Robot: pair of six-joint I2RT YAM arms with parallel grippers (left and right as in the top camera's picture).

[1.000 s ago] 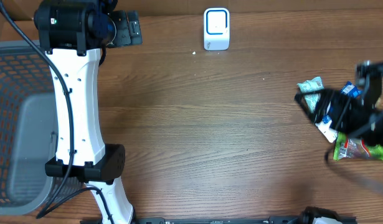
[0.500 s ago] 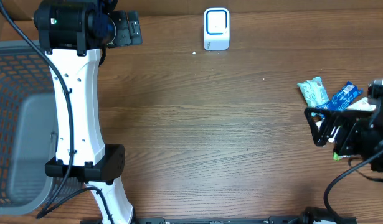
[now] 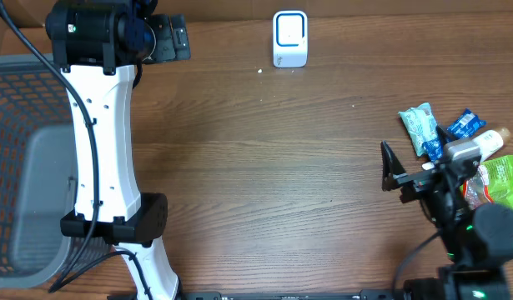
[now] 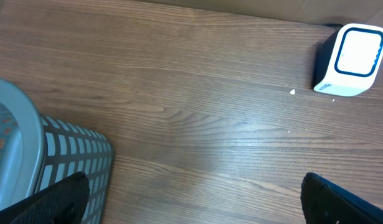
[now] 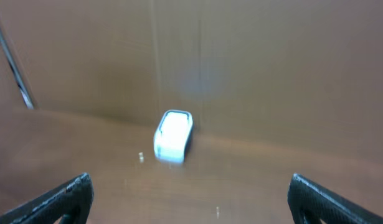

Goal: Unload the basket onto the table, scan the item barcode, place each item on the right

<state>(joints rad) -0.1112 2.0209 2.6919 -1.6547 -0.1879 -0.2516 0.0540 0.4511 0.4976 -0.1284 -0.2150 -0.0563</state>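
The white barcode scanner (image 3: pixel 289 37) stands at the table's far edge; it also shows in the left wrist view (image 4: pixel 351 60) and, blurred, in the right wrist view (image 5: pixel 173 135). The items lie in a heap at the right: a teal packet (image 3: pixel 419 127), a blue packet (image 3: pixel 465 123), a white tube (image 3: pixel 488 142) and a green packet (image 3: pixel 502 179). My right gripper (image 3: pixel 413 158) (image 5: pixel 194 202) hangs open and empty just left of the heap, facing the scanner. My left gripper (image 3: pixel 174 37) (image 4: pixel 197 205) is open and empty at the far left, above bare wood.
A grey mesh basket (image 3: pixel 14 167) (image 4: pixel 73 155) fills the left edge of the table. The left arm's white link (image 3: pixel 102 142) stretches along beside it. A cardboard wall (image 5: pixel 241 62) rises behind the scanner.
My right arm has drawn back from over the heap and swung left, uncovering the packets. It carries nothing. The left arm has not moved.
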